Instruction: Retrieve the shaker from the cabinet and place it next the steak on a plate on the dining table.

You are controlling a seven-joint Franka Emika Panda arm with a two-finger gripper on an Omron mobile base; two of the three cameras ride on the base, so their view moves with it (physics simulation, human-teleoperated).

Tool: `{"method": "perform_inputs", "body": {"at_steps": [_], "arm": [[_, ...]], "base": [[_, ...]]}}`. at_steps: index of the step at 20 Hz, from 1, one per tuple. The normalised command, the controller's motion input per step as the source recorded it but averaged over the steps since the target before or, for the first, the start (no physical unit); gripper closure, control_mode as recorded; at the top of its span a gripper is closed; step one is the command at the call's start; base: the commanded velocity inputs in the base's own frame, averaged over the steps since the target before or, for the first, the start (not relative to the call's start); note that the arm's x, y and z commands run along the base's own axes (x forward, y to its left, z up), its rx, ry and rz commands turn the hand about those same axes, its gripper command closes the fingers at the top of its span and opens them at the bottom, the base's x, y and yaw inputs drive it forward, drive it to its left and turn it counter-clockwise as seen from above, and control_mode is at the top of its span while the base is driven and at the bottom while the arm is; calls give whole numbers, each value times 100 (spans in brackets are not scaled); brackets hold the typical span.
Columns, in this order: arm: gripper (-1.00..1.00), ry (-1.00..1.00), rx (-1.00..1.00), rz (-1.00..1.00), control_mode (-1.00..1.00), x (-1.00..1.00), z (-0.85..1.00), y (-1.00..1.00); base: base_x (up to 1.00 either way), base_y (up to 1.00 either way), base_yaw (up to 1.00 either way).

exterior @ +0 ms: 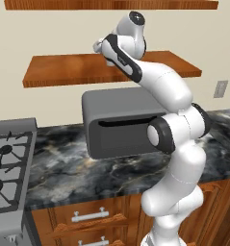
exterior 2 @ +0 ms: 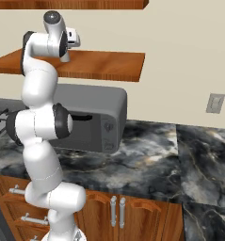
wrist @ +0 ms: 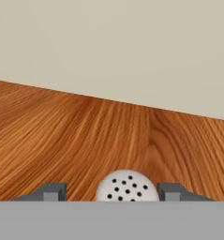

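The shaker point(wrist: 127, 186) shows as a pale round cap dotted with holes, standing on the reddish-brown plank of the cabinet point(wrist: 85, 136). My gripper point(wrist: 111, 192) straddles it, one dark fingertip on each side. The right fingertip point(wrist: 172, 191) is almost at the cap, while a gap of wood separates the left one from it. The jaws are open around the shaker. In both base views the arm reaches up over the cabinet point(exterior: 63, 69) point(exterior 2: 104, 63), and its wrist hides part of the shaker there. The steak, plate and dining table are out of view.
A grey microwave point(exterior: 121, 122) point(exterior 2: 95, 113) sits on the marble counter point(exterior: 63, 168) right under the shelf. A stove point(exterior: 6, 163) lies to the left. A second wooden shelf point(exterior: 111, 4) hangs above. The beige wall behind carries an outlet point(exterior 2: 214, 103).
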Motion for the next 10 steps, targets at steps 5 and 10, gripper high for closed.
{"method": "perform_inputs", "body": {"at_steps": [5,10], "arm": [[100,0,-1,0,-100,0,-2,0],[100,0,0,0,-100,0,-1,0]], "base": [[0,0,0],[0,0,0]]}}
